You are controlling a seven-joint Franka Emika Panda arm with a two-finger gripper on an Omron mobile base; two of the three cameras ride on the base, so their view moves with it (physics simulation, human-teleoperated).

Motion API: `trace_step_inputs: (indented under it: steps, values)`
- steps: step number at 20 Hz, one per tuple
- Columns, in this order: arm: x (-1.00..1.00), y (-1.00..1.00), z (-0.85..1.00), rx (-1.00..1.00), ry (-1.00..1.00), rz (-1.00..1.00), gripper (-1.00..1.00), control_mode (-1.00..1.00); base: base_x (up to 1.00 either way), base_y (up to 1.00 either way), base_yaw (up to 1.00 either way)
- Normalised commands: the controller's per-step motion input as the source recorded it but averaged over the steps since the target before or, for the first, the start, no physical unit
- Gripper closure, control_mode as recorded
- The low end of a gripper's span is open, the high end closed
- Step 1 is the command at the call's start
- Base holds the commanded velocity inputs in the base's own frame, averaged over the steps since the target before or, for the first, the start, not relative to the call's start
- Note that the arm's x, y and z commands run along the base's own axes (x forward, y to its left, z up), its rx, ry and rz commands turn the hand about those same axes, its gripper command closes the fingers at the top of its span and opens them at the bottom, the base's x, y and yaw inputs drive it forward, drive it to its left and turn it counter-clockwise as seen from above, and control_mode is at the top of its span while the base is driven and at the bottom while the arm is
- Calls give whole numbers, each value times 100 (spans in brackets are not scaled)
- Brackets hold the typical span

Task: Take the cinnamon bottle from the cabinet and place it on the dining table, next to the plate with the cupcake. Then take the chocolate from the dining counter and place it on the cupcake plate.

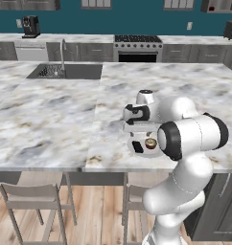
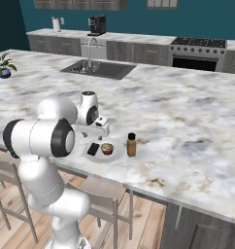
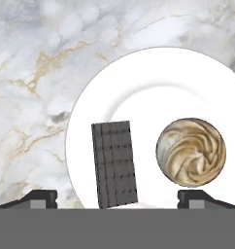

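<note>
Fingertips [image 3: 39, 198]: mine, standing far apart at the near edge of my hand view, nothing between them.
Tabletop [image 2: 187, 112]: long marble slab carrying everything below.
Arm: bent low over the near edge of the tabletop, my hand [image 2: 101, 127] just above the plate.
Plate [image 3: 139, 78]: white, round, on the marble under my hand.
Bottle [image 2: 131, 144]: cinnamon, upright on the tabletop just beside the plate, on the side away from my arm.
Cupcake [image 3: 191, 151]: on the plate, swirled top facing up at me.
Chocolate [image 3: 114, 163]: dark bar lying flat on the plate, beside the cupcake, not touching it.
Progress: both items look placed, I judge.
Risk: lifting off crooked, a spread fingertip could clip the bar or cupcake and push it off the plate; swinging wide toward the bottle could topple it.
</note>
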Motion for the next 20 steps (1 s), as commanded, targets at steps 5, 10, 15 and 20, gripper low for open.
trace_step_inputs:
  steps: [5, 10, 15, 20]
  values:
    - [-73, -1, 16, 4, 0, 23, -100, -100, 0, 0, 0]
    - [-85, 0, 2, 0, 0, 19, -100, -100, 0, 0, 0]
    - [-89, -1, 1, 0, -12, 9, -100, -100, 0, 0, 0]
    - [-68, -8, 17, 0, -4, 12, -100, -100, 0, 0, 0]
